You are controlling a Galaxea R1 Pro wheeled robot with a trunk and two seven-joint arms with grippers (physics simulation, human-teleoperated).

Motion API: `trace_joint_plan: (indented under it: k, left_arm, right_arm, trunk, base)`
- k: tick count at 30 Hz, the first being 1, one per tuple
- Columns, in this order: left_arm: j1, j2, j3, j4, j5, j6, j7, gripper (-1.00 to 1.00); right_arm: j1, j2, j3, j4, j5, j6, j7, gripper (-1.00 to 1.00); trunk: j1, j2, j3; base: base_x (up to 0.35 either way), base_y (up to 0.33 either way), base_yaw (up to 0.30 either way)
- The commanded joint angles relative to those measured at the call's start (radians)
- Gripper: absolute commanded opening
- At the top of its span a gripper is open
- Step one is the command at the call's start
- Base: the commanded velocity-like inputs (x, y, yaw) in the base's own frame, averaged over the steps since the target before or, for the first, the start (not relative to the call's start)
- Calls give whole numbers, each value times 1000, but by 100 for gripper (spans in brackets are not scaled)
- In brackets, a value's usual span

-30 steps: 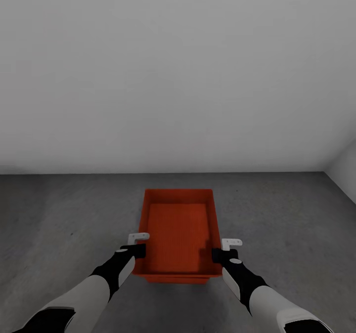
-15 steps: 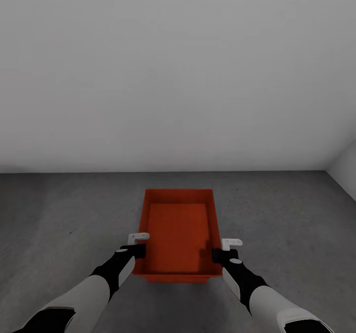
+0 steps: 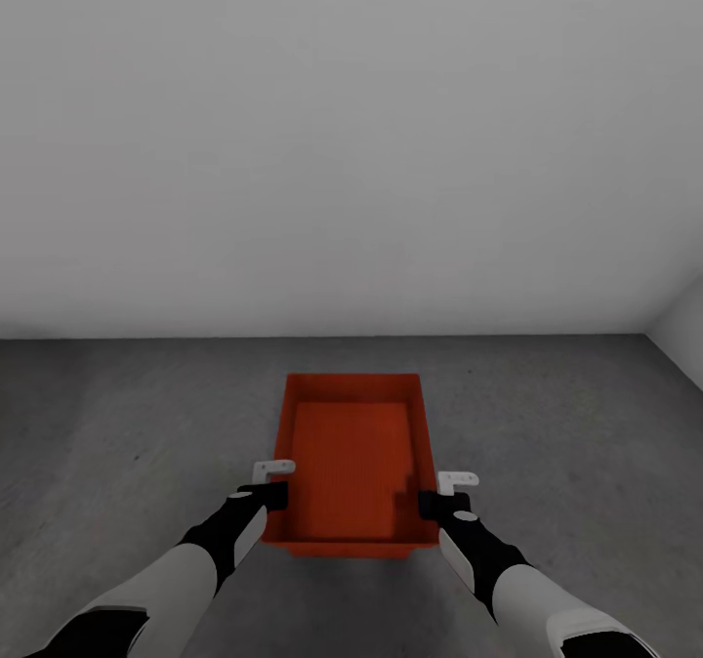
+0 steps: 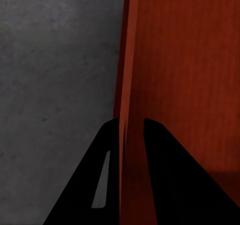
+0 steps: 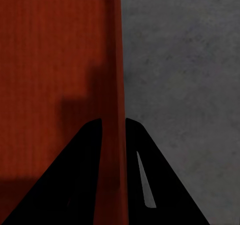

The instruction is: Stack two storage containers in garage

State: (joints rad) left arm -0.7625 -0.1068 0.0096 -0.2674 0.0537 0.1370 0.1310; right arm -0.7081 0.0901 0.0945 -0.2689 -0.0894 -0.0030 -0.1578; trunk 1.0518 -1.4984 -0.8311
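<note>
A red-orange storage container (image 3: 351,453) sits low over the dark grey concrete floor (image 3: 127,424), its open top facing up. My left gripper (image 3: 276,495) is shut on its left wall, and my right gripper (image 3: 430,502) is shut on its right wall. In the left wrist view the black fingers (image 4: 100,175) pinch the thin red wall (image 4: 129,60), one finger inside and one outside. The right wrist view has the right gripper (image 5: 113,121) clamping the other wall (image 5: 116,55) the same way. A narrow red-orange strip (image 3: 351,551) lies under the near edge; I cannot tell whether it is the second container.
A plain grey-white wall (image 3: 351,150) rises just beyond the container. A side wall (image 3: 683,336) meets it at the far right corner. Bare concrete stretches to both sides of the container.
The whole picture has crept slightly, so the camera moved a little. Both grippers hold the container's walls as before.
</note>
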Motion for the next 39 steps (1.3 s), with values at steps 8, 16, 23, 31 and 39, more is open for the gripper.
trace_joint_plan:
  k: [8,16,23,31,39]
  left_arm:
    - [0,-1,17,-6,-19,-4,32,-100]
    - [0,-1,17,-6,-20,-4,32,-100]
    - [0,0,17,-6,-21,-4,32,-100]
    - [0,0,17,-6,-21,-4,32,-100]
    - [0,0,17,-7,-22,-4,32,-100]
  right_arm:
    - [-1,0,-24,2,-13,-4,-8,-100]
    - [-1,0,-24,2,-13,-3,-8,-100]
    - [-1,0,-24,2,-13,-3,-8,-100]
    - [-1,0,-24,2,-13,-3,-8,-100]
    - [-1,0,-24,2,-13,-3,-8,-100]
  trunk:
    - [27,-50,-23]
    - [27,-50,-23]
    - [27,-50,-23]
    - [27,-50,-23]
    - [27,-50,-23]
  base:
    - [0,0,0]
    - [0,0,0]
    - [0,0,0]
    - [70,0,0]
    - [142,0,0]
